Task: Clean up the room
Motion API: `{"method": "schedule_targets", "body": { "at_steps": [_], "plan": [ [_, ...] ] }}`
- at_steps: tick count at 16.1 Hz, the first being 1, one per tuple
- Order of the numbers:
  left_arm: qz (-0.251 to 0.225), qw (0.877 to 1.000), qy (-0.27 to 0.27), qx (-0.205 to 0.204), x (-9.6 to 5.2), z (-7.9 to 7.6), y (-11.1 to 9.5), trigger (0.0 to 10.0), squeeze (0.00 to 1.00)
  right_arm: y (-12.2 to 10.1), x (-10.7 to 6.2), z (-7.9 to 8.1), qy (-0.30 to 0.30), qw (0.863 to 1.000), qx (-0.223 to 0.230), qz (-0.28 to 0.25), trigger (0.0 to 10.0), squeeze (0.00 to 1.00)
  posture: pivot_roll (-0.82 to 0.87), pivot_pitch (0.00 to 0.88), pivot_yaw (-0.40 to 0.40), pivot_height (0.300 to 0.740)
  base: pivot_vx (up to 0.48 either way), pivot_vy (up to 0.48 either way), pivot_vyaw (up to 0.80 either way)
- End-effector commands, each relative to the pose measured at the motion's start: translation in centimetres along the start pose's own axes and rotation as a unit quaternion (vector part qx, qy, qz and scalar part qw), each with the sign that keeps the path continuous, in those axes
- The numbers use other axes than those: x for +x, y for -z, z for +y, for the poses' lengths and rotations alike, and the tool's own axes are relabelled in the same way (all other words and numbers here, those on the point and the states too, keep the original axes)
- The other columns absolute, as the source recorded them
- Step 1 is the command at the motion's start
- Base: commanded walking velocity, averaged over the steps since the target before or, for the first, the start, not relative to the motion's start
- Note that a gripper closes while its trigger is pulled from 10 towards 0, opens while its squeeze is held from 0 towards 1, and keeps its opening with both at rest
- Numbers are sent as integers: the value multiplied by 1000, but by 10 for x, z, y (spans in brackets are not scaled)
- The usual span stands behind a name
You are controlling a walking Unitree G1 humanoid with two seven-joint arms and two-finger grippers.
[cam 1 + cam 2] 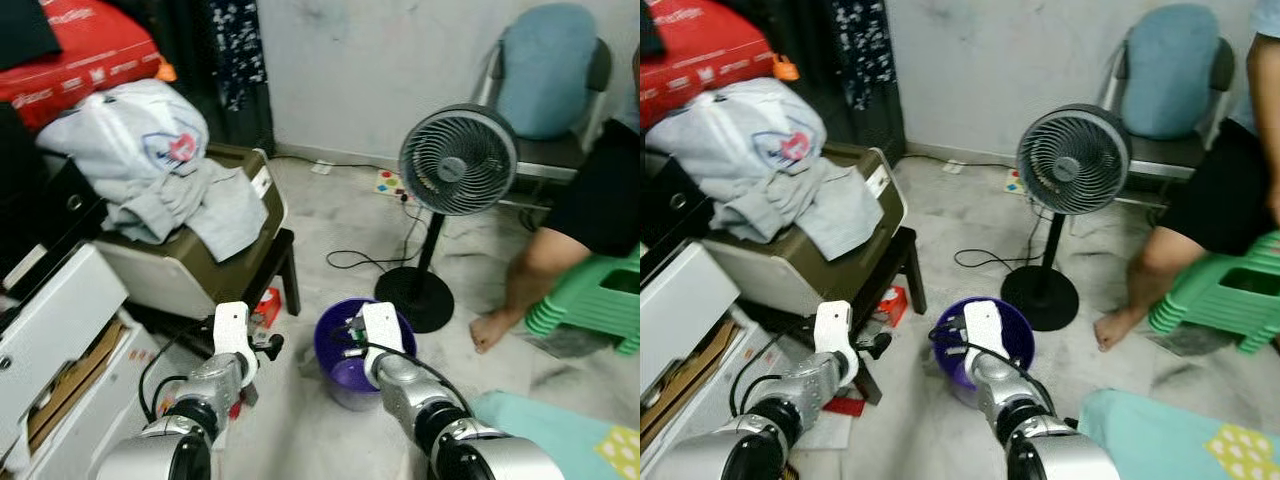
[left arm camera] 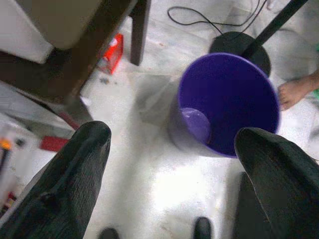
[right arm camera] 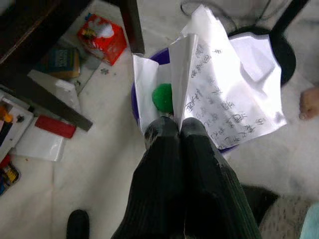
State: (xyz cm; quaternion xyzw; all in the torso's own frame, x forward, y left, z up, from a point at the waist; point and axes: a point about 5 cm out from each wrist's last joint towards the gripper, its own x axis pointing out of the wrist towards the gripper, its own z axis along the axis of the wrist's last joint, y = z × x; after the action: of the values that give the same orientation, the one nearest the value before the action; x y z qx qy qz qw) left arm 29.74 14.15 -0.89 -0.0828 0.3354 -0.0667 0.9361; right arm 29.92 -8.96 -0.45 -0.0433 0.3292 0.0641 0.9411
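A purple bucket (image 1: 338, 358) stands on the pale floor in front of me, beside the fan's base. My right gripper (image 3: 178, 124) hangs just above its rim and is shut on a crumpled white sheet of paper (image 3: 224, 89) with handwriting on it. The paper spreads over the bucket's mouth, and a green ball (image 3: 162, 97) shows with it at the gripper's fingertips. My left gripper (image 2: 172, 137) is open and holds nothing. It hovers over the floor just left of the bucket (image 2: 227, 104), near the dark table's leg.
A standing fan (image 1: 455, 160) with its cable on the floor is behind the bucket. A person is beside stacked green stools (image 1: 590, 295) at the right, one foot (image 1: 490, 328) near the fan. A low dark table (image 1: 270, 265) carries a case and clothes. A red box (image 3: 102, 37) lies beneath it.
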Motion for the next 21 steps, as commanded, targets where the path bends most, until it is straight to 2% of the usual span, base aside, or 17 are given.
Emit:
{"method": "schedule_targets", "body": {
  "at_steps": [1, 2, 3, 4, 6, 8, 9, 11, 13, 15, 17, 18, 19, 21],
  "plan": [
    [-39, 999, 8, 22, -1, 3, -15, 10000, 0, -25, 1, 1, -9, 999, -3, -53, 10000, 0, -62, 0, 17, 740, 0, 0, 0],
    [-78, 996, 23, 20, -2, 4, -26, 10000, 0, -40, 0, 1, -23, 995, 6, -94, 10000, 0, -64, 0, 16, 740, 0, 0, 0],
    [-110, 993, 38, 24, -5, 5, -33, 10000, 0, -50, -1, 1, -36, 991, -5, -129, 10000, 0, -64, 0, 16, 740, 0, 0, 0],
    [-127, 990, 44, 31, -8, 7, -36, 10000, 0, -55, -2, -4, -33, 988, -5, -150, 10000, 0, -71, 0, 18, 740, 0, 0, 0],
    [-158, 987, 34, 24, -14, 18, -45, 10000, 0, -66, -3, -14, -21, 985, 10, -169, 10000, 0, -63, 0, 12, 740, 0, 0, 0],
    [-188, 982, 19, 23, -15, 23, -71, 10000, 0, -94, -4, -13, -25, 981, 5, -193, 10000, 0, -61, 0, 0, 740, 0, 0, 0],
    [-223, 974, 19, 14, -18, 17, -100, 10000, 0, -126, -9, -5, -37, 974, -3, -224, 10000, 0, -58, 0, -13, 740, 0, 0, 0],
    [-253, 967, 37, 9, -21, 6, -120, 10000, 0, -149, -15, 5, -53, 965, -12, -255, 10000, 0, -56, 0, -20, 740, 0, 0, 0],
    [-270, 962, 47, 12, -24, 0, -126, 10000, 0, -158, -18, 10, -60, 959, -25, -276, 10000, 0, -51, 0, -26, 740, 0, 0, 0],
    [-286, 956, 53, 18, -30, -3, -122, 10000, 0, -155, -21, 12, -68, 953, -47, -292, 10000, 0, -38, 0, -42, 740, 0, 0, 0],
    [-315, 946, 71, 38, -47, -4, -102, 10000, 0, -134, -20, 5, -72, 954, -53, -286, 10000, 0, -46, 0, -58, 740, 0, 0, 0],
    [-313, 945, 81, 49, -60, -5, -81, 10000, 0, -115, -24, -5, -66, 954, -65, -285, 10000, 0, -54, 0, -60, 740, 0, 0, 0],
    [-316, 943, 92, 46, -73, -6, -64, 10000, 0, -100, -30, -19, -56, 955, -56, -287, 10000, 0, -64, 0, -63, 740, 0, 0, 0],
    [-314, 944, 95, 27, -103, -7, -36, 10000, 0, -69, -52, -51, -30, 956, -58, -286, 10000, 0, -75, 0, -62, 740, 0, 0, 0]
  ]
}}
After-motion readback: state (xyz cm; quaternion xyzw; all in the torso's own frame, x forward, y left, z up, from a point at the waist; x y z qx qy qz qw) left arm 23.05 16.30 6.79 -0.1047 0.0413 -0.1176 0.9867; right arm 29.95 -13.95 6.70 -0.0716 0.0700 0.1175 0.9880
